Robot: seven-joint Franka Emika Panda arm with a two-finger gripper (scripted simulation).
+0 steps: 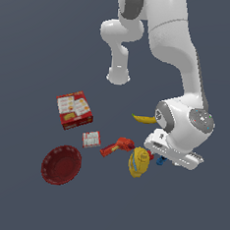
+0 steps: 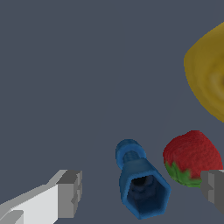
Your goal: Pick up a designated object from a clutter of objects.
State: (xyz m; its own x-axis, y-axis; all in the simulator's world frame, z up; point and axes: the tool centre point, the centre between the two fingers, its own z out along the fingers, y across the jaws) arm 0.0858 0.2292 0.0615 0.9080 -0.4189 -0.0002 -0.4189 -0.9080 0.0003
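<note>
End effector (image 2: 142, 192) open, fingers either side of the blue piece (image 2: 141, 183); strawberry (image 2: 191, 157) just beside it.

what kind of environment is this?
Likely a simulated tabletop-clutter test scene: a plain, flat grey ground, a white robot arm, and scattered household items such as a red bowl and yellow mustard bottle.

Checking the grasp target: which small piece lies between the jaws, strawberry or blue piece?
The tiny bright blue hexagonal-ended piece lies between the open jaws; the small red strawberry sits beside one fingertip.
</note>
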